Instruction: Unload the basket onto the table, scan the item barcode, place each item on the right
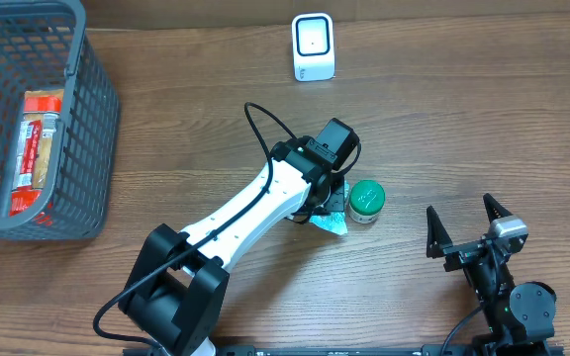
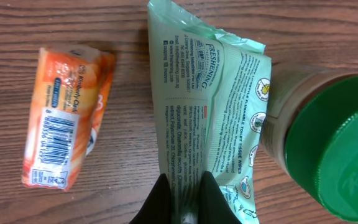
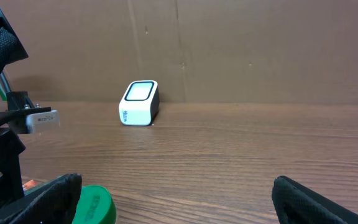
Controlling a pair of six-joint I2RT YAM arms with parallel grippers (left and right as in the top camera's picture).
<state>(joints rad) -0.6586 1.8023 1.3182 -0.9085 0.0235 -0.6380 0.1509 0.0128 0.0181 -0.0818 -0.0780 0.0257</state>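
Overhead: wood table [image 1: 463, 99]; grey basket [image 1: 92, 138] at the far-L corner w/ a red-and-white packet [image 1: 38, 148] lying inside. White scanner [image 1: 313, 46] stood at the far edge, about centre, well apart from all else. L arm [image 1: 255, 203] was stretched out to mid-table, its wrist over a pale green wipes pack [image 1: 334, 224], only a corner of the pack showing. Green-lidded jar [image 1: 367, 200] stood just beside that corner. R gripper [image 1: 468, 229] was near the front edge, apart from the jar, fingers spread wide, nothing betw. them. L wrist: L gripper [image 2: 184, 200] was pinched tight on the near edge of the wipes pack, which was held up off the table, printed side to the camera. Jar was at the pack's R edge; touching or just over it, could not tell. Orange packet [image 2: 64, 118] lay on the pack's other side, apart from it, barcode facing up. R wrist: fingertips at the two bottom corners, wide apart, empty. Scanner seen upright across the table; jar's lid at lower L; part of L arm at the L edge.
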